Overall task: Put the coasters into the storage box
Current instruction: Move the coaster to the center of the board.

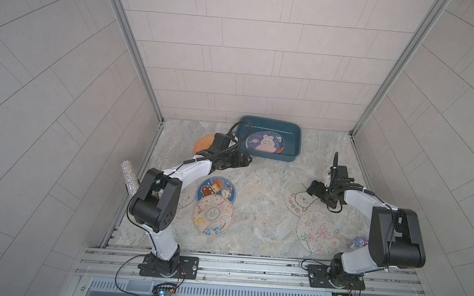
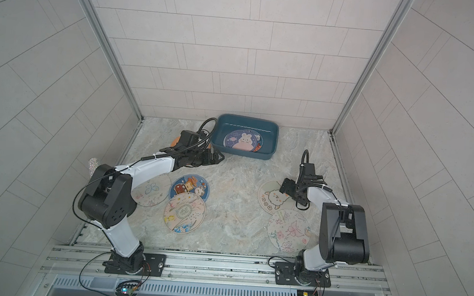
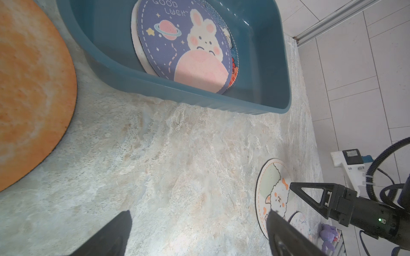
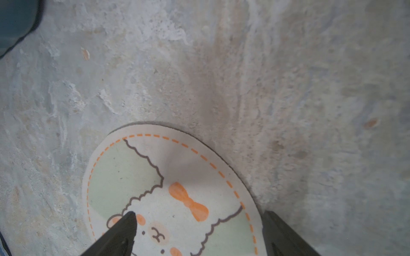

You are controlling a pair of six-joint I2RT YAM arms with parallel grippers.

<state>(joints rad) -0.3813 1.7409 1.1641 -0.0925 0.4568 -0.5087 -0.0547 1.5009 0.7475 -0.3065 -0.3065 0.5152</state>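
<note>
Okay, frame bottom: your right gripper straddles the alpaca coaster rim, jaws spread to pinch; left gripper hangs released beside the storage box.

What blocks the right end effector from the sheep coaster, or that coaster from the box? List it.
Nothing visible. The right end effector hangs open directly over the sheep coaster, nothing between. From there to the box lies only bare table. The butterfly coaster meets its near edge; overlap unclear.
</note>
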